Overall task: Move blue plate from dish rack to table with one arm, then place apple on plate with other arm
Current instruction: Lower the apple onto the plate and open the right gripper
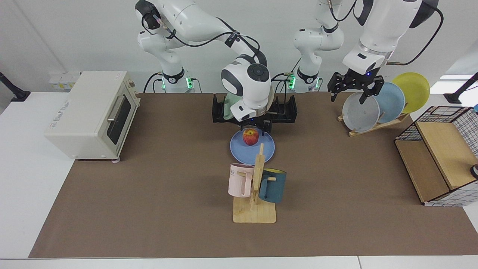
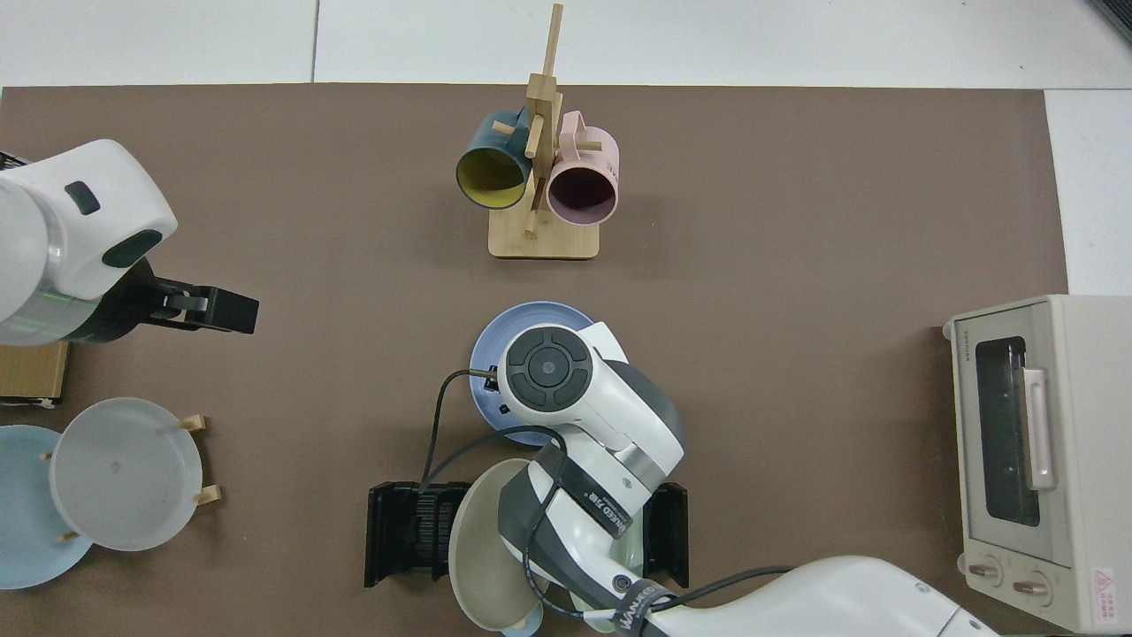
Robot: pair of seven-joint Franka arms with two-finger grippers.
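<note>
Taken from across the table [image 1: 56,149] facing both arms, and from directly overhead; brown mat [image 2: 796,221] shared.

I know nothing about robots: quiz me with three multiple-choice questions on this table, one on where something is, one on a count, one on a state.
1. Where is the apple?
A. on the blue plate
B. in the dish rack
C. on the toaster oven

2. How many mugs hang on the wooden mug stand?
A. one
B. two
C. four

3. The right gripper is:
A. shut on the apple
B. open above the apple
C. holding a mug

Answers: 1 A, the apple rests on the plate. 2 B, one pink, one dark teal. 3 B, its fingers stand clear of the fruit.
</note>
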